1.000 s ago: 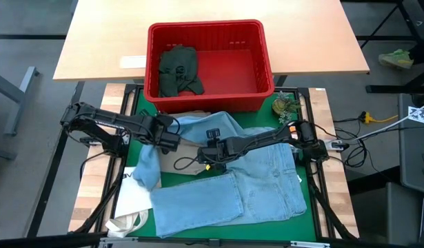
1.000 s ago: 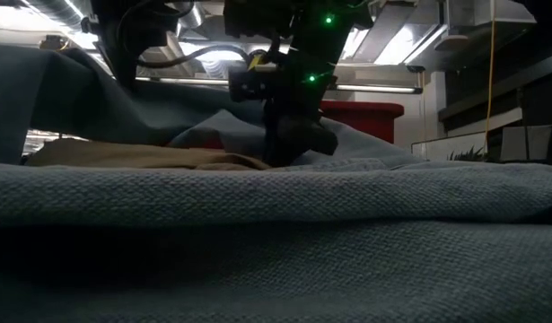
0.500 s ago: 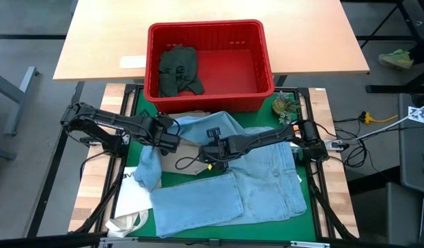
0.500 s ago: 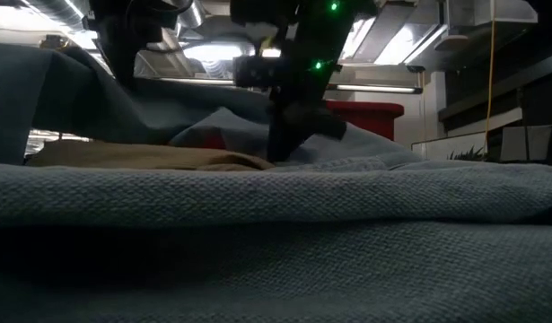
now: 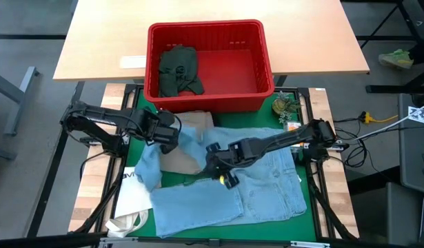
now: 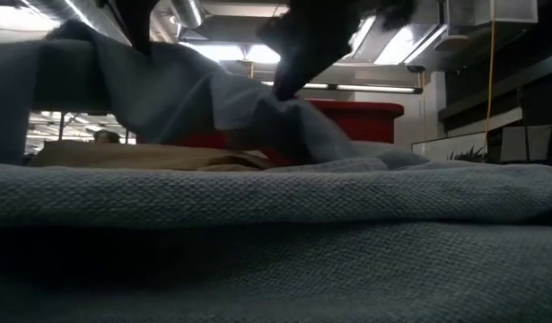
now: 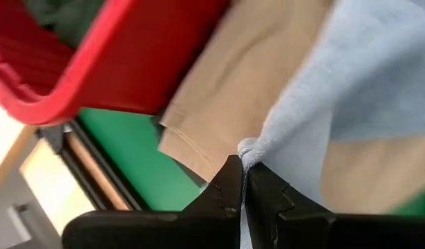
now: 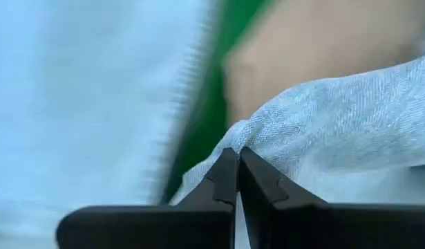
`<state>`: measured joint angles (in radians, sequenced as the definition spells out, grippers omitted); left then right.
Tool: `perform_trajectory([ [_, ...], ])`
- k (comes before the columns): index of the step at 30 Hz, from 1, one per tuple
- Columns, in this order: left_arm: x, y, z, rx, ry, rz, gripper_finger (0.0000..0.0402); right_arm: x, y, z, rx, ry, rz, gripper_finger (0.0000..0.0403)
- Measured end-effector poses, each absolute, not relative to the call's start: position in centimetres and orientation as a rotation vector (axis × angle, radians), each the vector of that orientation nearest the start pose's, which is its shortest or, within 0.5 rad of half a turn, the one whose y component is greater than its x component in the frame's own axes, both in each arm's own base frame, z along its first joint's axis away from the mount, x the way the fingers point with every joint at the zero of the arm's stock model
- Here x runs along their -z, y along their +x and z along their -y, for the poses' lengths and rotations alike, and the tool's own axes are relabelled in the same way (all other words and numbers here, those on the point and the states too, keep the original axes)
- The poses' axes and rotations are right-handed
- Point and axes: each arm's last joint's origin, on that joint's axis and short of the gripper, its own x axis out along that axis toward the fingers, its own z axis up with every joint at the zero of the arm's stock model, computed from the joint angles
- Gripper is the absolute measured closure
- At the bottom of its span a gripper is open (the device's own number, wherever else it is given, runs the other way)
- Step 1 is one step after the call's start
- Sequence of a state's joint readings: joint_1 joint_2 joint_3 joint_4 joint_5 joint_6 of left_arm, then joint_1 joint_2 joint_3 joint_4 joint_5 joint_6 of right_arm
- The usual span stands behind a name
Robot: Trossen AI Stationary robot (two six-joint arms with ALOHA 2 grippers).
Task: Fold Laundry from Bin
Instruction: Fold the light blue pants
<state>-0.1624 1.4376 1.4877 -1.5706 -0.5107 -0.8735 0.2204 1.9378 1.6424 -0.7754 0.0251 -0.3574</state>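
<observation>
The light blue jeans (image 5: 267, 182) are spread on the bench in front of the red bin (image 5: 263, 76). One leg edge is clamped by the left gripper (image 5: 172, 136) and right gripper (image 5: 222, 167). Even tension should be kept while folding.

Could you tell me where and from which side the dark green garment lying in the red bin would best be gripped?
Probably from straight above, pinching a raised fold near the middle of the dark green garment. It lies crumpled against the left wall of the red bin, so the walls block a sideways approach, and its bunched folds offer ridges that two fingers could close on.
</observation>
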Motion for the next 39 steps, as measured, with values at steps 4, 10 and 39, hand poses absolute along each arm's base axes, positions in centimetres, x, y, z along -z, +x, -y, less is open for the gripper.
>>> perform_trajectory([
  [4,-34.8,23.0,2.6,-0.745,-0.231,-1.238,0.0401,-24.9,39.5,-10.6,-0.497,-0.461,-1.043,0.0399],
  [10,-34.9,22.8,3.0,-0.593,-0.313,-1.339,0.0401,-24.8,39.1,-10.7,-0.435,-0.528,-1.096,0.0397],
  [39,-34.9,22.7,3.2,-0.527,-0.389,-1.382,0.0401,-27.0,39.2,-7.3,-0.386,-0.581,-1.027,0.022],
])
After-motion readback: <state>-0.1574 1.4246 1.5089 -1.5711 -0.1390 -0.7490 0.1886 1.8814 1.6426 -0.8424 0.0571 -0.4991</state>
